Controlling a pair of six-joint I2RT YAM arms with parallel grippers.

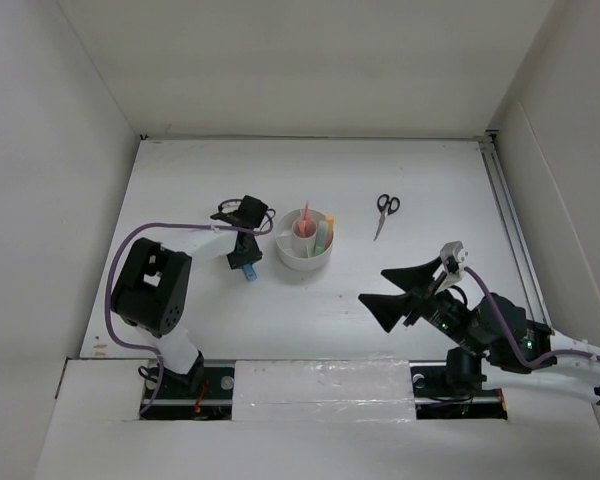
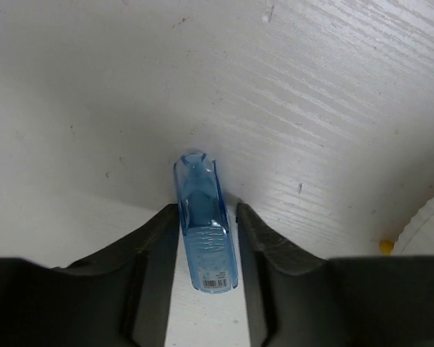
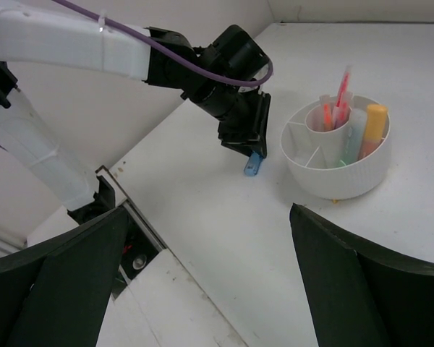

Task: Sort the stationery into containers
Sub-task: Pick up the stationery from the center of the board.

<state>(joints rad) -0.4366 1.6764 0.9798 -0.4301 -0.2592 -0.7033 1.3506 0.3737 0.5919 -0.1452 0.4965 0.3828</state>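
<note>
White table (image 1: 406, 339): blue marker (image 2: 205, 242) pinched between left gripper (image 2: 206, 211) jaws.

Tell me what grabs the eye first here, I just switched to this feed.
The left gripper is clamped on a short blue marker, just left of the round white organizer. That organizer already holds pink pens in its centre cup and an orange-yellow marker beside them. Black-handled scissors lie apart, right of it in the top view.
</note>
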